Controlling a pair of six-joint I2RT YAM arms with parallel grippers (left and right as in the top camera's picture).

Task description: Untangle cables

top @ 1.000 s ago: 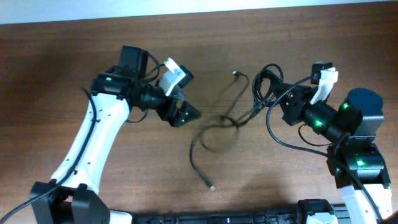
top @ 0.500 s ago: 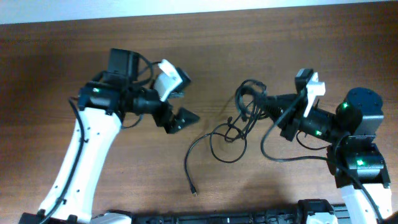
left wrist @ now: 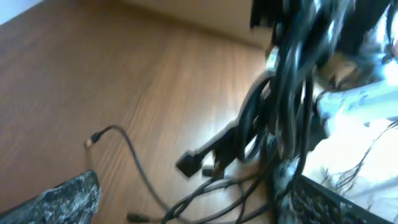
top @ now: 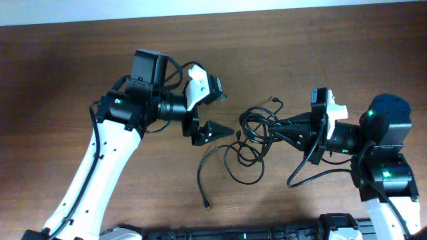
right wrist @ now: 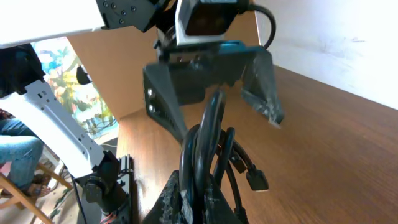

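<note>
Cables (top: 259,127), one tangled bundle, in the narrow jaws of the right gripper (top: 285,127); left gripper (top: 215,131) jaws wide.

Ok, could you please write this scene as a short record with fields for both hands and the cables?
right hand: shut on the thin black cables
left hand: open, pointed at that bundle, contact unclear
cables: tangled loops between the two hands
loose end: small plug lying on the brown wooden table, nearer the left arm
task state: not yet untangled
</note>
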